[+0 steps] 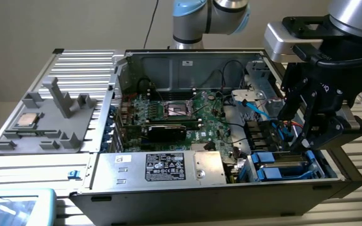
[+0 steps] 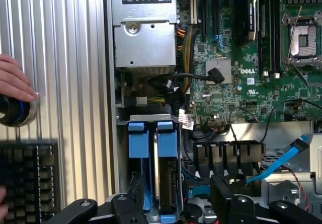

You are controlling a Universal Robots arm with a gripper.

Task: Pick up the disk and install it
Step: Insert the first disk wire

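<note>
Blue plastic marks the spot. Reading the exterior view as a clock face, the disk (image 1: 280, 165) sits at about 4 o'clock, down inside the drive bay at the near corner of the open computer case (image 1: 168, 200). Its silver-grey body is framed by the bright carrier. The case lies on a ribbed metal surface (image 1: 17, 165).

The end effector (image 1: 303, 139) hangs at about 3 o'clock, directly over the outer end of that bay. Its black fingers (image 2: 132, 191) point down toward the carrier. In the wrist view the fingers stand wide apart, with the blue frame and the silver strip between them. They are released, and I judge they grasp nothing. Whether a pad touches the plastic is not clear.

The relation that counts is that the disk lies straight below the end effector and just toward 9 o'clock from it. Its long axis runs roughly along the 9-to-3 line, parallel to the case's near wall. The carrier's tab end faces the silver power supply box (image 1: 162, 167), which fills the case's 6 o'clock edge. From how it lies, the disk looks already seated, or very nearly so.

Well apart at 9 o'clock, a small CPU chip (image 1: 27, 120) rests on a grey fixture (image 1: 58, 106). A person's hand (image 2: 14, 80) rests beside a round knob (image 2: 15, 110) on the surface.
</note>
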